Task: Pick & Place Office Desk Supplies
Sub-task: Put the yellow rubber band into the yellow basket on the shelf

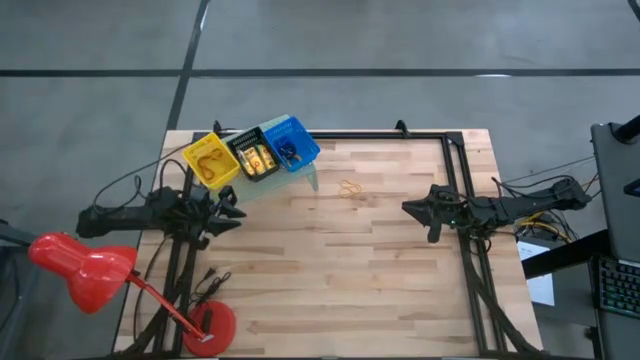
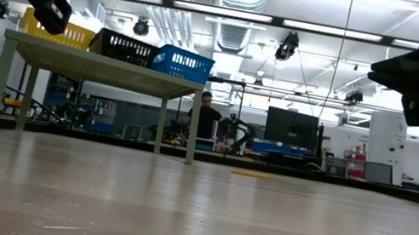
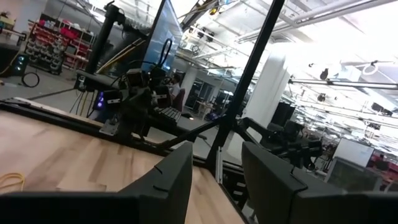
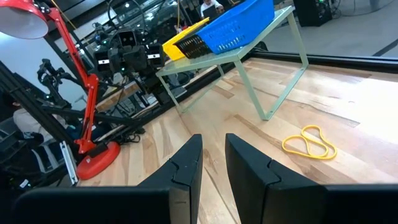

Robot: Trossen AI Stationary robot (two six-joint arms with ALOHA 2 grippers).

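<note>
Tan-orange rubber bands [image 1: 350,188] lie flat on the wooden table, right of the pale green riser [image 1: 309,181]; they also show in the right wrist view [image 4: 310,142] and the low view [image 2: 254,175]. On the riser stand a yellow bin [image 1: 210,160] with orange bands, a black bin [image 1: 255,157] with yellow-gold pieces and a blue bin [image 1: 292,145] with small dark things. My left gripper [image 1: 238,212] [image 3: 216,163] hovers open at the table's left, clear of everything. My right gripper [image 1: 408,208] [image 4: 212,152] hovers at the right, pointing at the riser, its fingers a narrow gap apart and empty.
A red desk lamp [image 1: 80,262] leans over the near left corner, its base [image 1: 212,325] on the table. Black frame rails [image 1: 455,170] run along the far and right sides. Bare wood lies between the two grippers.
</note>
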